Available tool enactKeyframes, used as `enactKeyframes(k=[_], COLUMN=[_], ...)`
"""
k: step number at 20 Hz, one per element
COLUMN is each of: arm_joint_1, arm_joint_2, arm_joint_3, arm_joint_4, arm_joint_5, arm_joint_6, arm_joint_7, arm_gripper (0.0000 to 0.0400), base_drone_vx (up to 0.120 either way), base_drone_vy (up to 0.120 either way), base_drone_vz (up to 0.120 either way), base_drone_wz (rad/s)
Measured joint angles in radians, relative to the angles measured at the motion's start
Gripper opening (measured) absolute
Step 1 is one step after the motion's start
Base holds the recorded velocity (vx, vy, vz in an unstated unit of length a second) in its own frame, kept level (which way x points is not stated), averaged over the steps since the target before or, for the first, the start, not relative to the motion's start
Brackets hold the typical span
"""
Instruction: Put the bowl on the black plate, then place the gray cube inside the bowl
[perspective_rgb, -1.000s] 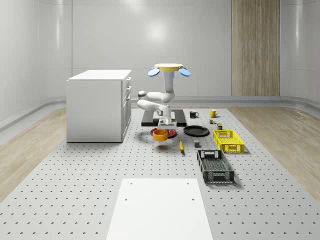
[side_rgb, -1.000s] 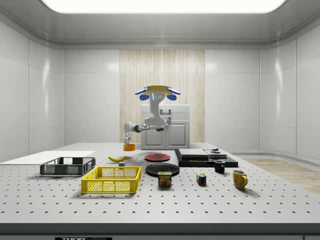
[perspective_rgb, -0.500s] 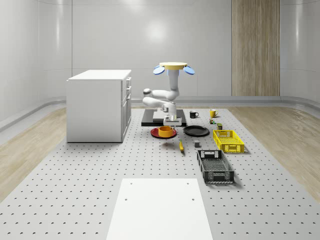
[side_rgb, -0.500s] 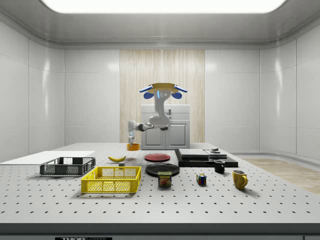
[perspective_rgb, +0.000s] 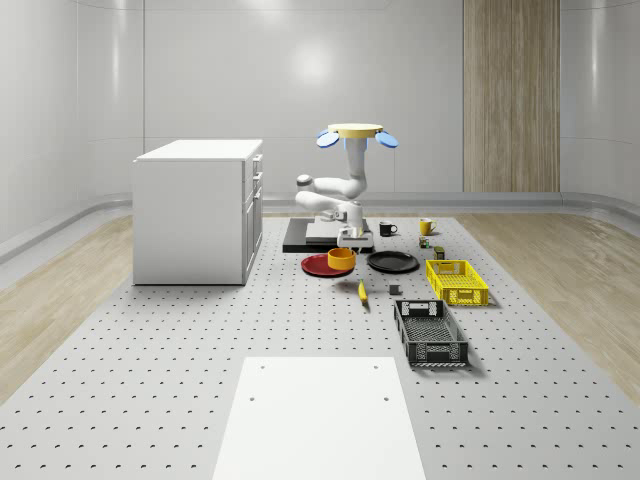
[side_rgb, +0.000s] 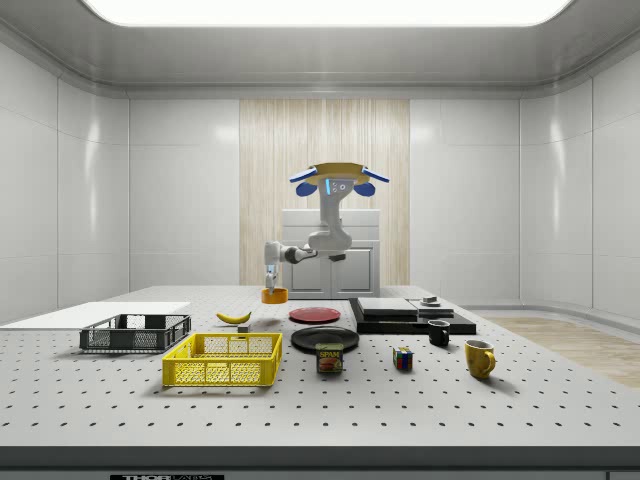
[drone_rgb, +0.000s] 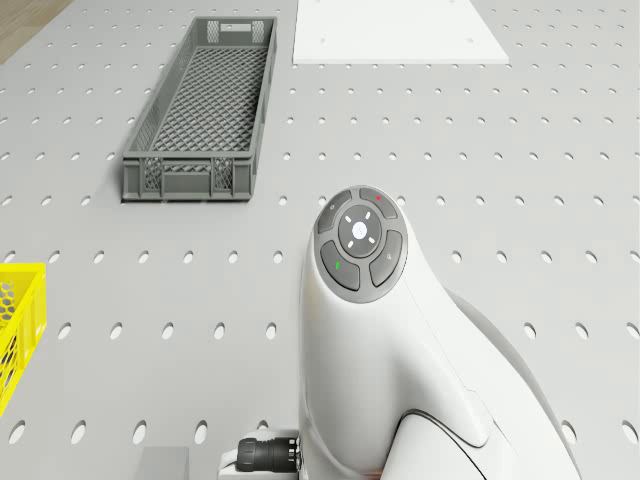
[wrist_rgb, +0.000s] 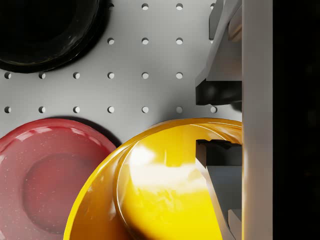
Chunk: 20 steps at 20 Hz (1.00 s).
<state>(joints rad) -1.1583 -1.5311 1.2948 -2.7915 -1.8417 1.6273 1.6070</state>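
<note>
Nearest, a white board (perspective_rgb: 318, 415) and a gray crate (perspective_rgb: 430, 333) are seen on the bench (perspective_rgb: 150, 380); a banana (perspective_rgb: 362, 291) lies beyond, the gray cube (perspective_rgb: 394, 290) just beside it. The gripper (perspective_rgb: 349, 241) is clamped on the rim of the bowl (perspective_rgb: 341, 258), one finger (wrist_rgb: 212, 162) inside. The bowl is held aloft near the red plate (perspective_rgb: 320, 265). The black plate (perspective_rgb: 392, 262) lies beside it, toward the whole-scene view's right. The drone (perspective_rgb: 357, 133) is seen hovering above the black slab (perspective_rgb: 300, 240).
</note>
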Motion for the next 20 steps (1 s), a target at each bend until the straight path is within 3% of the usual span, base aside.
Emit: enactKeyframes(k=[20], arm_joint_1=[-0.004], arm_joint_2=[-0.012], arm_joint_3=[0.001], arm_joint_4=[0.001], arm_joint_5=[0.005], arm_joint_6=[0.011], arm_joint_7=[0.003], arm_gripper=[0.0100], base_drone_vx=[-0.120], base_drone_vy=[0.120], base_drone_vz=[0.000], base_drone_wz=[0.000])
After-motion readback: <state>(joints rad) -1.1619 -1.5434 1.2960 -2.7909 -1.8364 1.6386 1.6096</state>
